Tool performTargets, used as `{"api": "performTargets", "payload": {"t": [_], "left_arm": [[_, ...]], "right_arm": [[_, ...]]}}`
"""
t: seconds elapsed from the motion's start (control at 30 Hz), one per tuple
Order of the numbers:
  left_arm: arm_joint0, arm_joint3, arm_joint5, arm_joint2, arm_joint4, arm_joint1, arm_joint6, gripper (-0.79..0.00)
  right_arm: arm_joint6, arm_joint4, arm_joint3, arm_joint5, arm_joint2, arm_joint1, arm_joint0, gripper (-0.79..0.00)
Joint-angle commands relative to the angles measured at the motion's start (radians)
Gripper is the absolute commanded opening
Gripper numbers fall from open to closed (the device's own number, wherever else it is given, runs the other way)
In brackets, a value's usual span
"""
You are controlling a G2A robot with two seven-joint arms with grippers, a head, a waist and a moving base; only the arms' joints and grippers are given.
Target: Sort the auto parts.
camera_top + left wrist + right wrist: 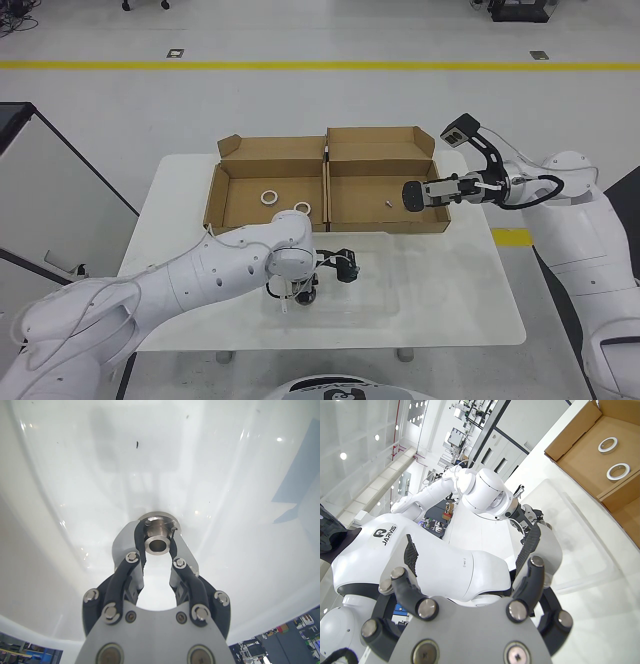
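My left fingers (138, 540) are opening around the metal bushing (157, 547) in the clear tray (385, 300). My right fingers (531, 542) hang apart over the cardboard box (327, 170). Next, I judge, I let go of the bushing and keep my left hand down at the tray.

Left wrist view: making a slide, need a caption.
Left gripper opening around a flanged metal bushing resting in the white tray.

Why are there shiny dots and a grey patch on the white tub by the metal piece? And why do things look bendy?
Left wrist view: lamps glint as small bright dots on the glossy tub; the grey patch beyond the metal piece is probably the left hand's shadow. Right wrist view: the wide lens bows the cardboard box's straight edges.
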Motion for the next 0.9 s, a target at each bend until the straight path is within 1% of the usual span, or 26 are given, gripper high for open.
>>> {"api": "performTargets", "payload": {"t": [0.0, 0.1, 0.13, 0.5, 0.87], "left_arm": [[0.0, -0.002, 0.002, 0.0, -0.001, -0.001, -0.002, -0.471], [-0.004, -0.009, 0.005, 0.0, -0.004, 0.001, -0.005, -0.394], [-0.005, -0.011, 0.005, 0.0, -0.006, 0.002, -0.005, -0.388], [-0.014, -0.022, -0.002, 0.0, -0.019, 0.023, 0.003, -0.425], [-0.008, -0.02, -0.022, 0.0, -0.01, 0.037, 0.022, -0.422]], "right_arm": [[0.0, 0.0, 0.0, 0.0, 0.0, 0.0, 0.0, 0.0], [0.0, 0.0, 0.0, 0.0, 0.0, 0.0, 0.0, 0.0], [0.0, 0.0, 0.0, 0.0, 0.0, 0.0, 0.0, 0.0], [0.0, 0.0, 0.0, 0.0, 0.0, 0.0, 0.0, 0.0], [0.0, 0.0, 0.0, 0.0, 0.0, 0.0, 0.0, 0.0]]}}
